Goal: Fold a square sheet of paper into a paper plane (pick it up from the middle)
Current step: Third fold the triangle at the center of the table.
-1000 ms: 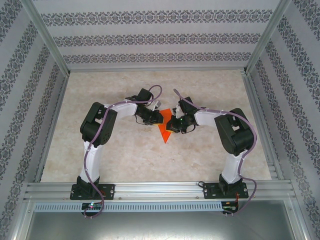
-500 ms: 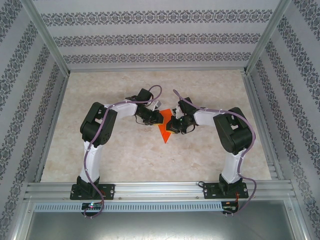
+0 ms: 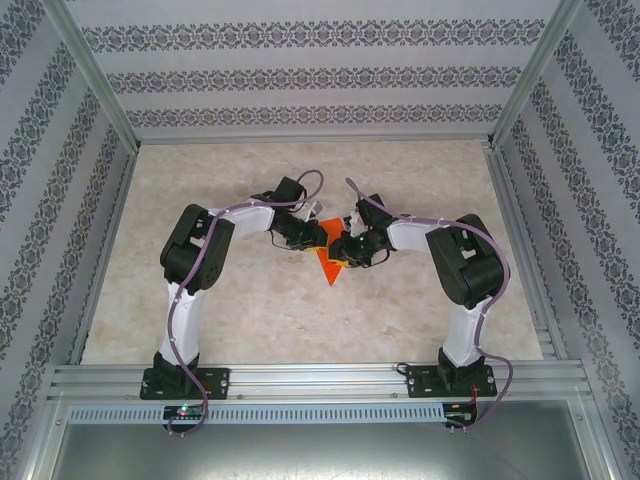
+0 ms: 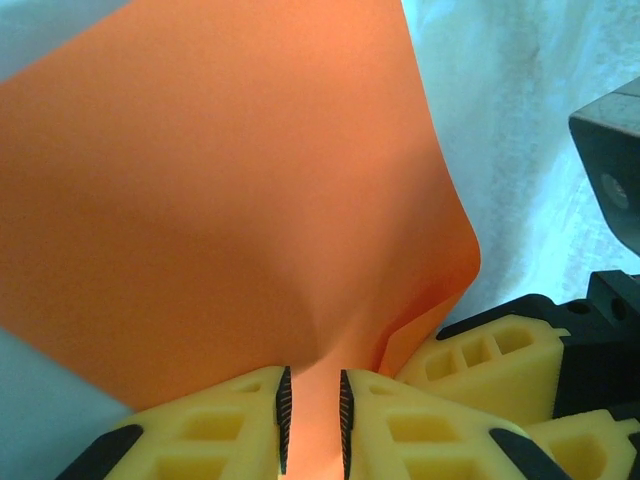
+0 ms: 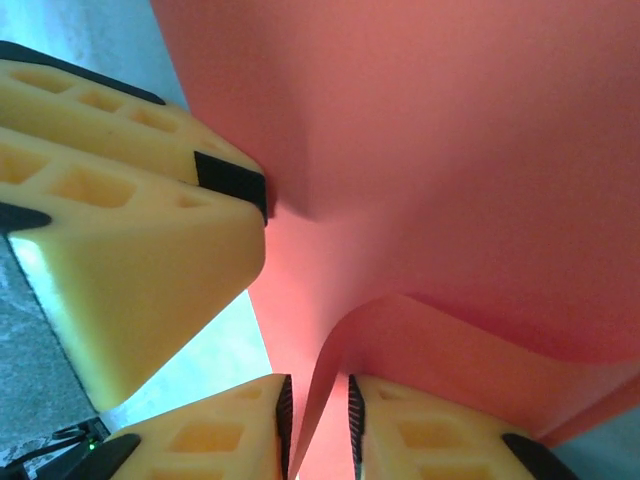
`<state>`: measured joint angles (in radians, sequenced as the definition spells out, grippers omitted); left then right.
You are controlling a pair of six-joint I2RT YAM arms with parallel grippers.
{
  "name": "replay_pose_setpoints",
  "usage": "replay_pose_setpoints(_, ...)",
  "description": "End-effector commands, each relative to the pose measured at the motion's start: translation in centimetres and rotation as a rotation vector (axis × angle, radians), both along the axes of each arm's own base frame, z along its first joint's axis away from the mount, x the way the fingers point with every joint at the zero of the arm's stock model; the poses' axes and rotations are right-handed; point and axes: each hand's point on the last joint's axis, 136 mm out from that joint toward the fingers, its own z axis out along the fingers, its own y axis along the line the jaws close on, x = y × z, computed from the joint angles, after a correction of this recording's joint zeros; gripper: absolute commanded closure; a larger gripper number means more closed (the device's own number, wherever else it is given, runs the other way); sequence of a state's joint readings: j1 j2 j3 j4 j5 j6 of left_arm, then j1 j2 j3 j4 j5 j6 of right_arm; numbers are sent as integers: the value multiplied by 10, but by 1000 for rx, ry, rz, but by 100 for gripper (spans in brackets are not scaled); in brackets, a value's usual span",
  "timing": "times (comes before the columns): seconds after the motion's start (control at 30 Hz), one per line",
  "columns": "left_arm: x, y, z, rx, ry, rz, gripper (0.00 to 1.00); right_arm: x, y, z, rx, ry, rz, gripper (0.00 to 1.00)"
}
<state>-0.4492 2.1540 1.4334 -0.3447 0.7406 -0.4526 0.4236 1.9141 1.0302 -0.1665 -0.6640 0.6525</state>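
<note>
Square sheet of paper (image 4: 220,190) off tabletop (image 3: 420,180) centre, between us: left hand (image 4: 312,420) slightly open over one edge, right hand (image 5: 318,425) slightly open around curled flap, apparently so we can steady sheet while forming fold.

Beige marbled table (image 3: 230,310); patterned walls (image 3: 300,75); aluminium frame (image 3: 320,378).

Left claw (image 4: 312,415) yellow fingers (image 4: 215,425) stand apart over near edge of orange paper (image 4: 200,200); sheet bulges upward, right corner curled. Right claw's fingers (image 4: 495,350) touch curled corner.
</note>
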Motion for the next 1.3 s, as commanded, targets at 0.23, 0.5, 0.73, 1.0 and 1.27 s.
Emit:
replay_pose_setpoints(0.23, 9, 2, 21, -27, -29, 24, 68, -8, -3, -17, -51, 16, 12, 61)
replay_pose_setpoints(0.5, 16, 21, 50, -15, -86, 71, 63, -10, -3, -15, -38, 9, 23, 53)
replay_pose_setpoints(0.73, 4, 25, 57, -19, -82, 71, 63, -11, -3, -13, -31, -1, 22, 52)
replay_pose_setpoints(1.0, -13, 20, 48, -31, -47, 33, 74, -13, -4, -13, -25, 3, 14, 65)
replay_pose_setpoints(1.27, -21, 10, 32, -35, -14, -1, 78, -16, -7, -16, -37, 14, 13, 84)
